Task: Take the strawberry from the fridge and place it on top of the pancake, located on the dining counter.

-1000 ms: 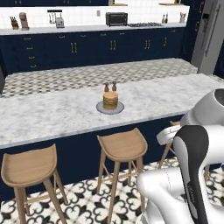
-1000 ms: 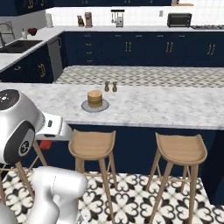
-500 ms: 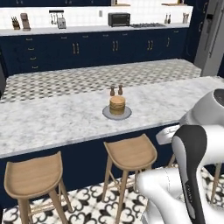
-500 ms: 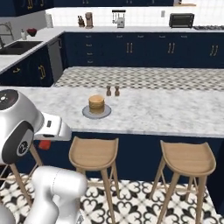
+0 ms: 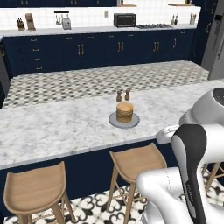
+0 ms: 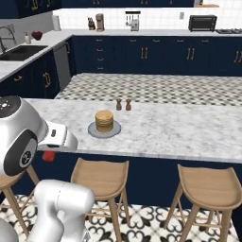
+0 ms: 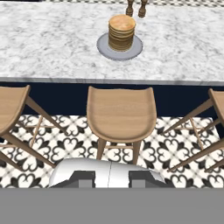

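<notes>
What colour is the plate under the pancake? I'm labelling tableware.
Grey. The plate under the pancake shows best in the hand view.

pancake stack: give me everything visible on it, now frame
The pancake is a short, upright stack of round tan-brown discs, top slightly lighter, edges showing layers. It sits centred on a small grey plate on the marble dining counter, near the stool-side edge. Two small dark shakers stand just behind it, apart from it. Nothing lies on top.
</notes>
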Available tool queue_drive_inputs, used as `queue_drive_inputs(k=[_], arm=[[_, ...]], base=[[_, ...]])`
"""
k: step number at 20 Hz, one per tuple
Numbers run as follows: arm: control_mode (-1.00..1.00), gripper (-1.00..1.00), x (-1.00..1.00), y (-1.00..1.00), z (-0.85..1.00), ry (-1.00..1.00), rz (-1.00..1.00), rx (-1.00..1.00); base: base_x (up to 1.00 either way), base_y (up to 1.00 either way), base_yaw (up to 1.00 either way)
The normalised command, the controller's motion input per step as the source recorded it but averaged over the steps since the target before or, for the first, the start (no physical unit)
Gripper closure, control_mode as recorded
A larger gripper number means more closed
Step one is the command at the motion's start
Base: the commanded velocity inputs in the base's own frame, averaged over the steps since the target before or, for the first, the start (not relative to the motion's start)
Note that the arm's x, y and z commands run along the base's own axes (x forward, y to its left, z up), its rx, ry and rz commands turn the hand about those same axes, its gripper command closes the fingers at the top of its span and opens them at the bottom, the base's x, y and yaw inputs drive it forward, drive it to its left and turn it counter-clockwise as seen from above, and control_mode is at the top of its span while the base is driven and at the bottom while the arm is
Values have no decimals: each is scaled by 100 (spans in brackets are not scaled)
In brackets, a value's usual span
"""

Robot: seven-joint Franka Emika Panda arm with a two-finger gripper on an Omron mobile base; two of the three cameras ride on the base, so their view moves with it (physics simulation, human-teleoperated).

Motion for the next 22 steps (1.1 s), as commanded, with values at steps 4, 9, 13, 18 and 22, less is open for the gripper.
queue_drive_inputs(k=[4,9,13,18,22], arm=[[100,100,0,0,0,0,0,0],[100,100,0,0,0,0,0,0],[-100,100,66,5,2,3,0,-3],[-100,100,100,15,6,10,0,-7],[-100,100,100,6,3,8,1,-3]], base=[[34,4,5],[14,0,4],[0,0,0],[0,0,0],[0,0,0]])
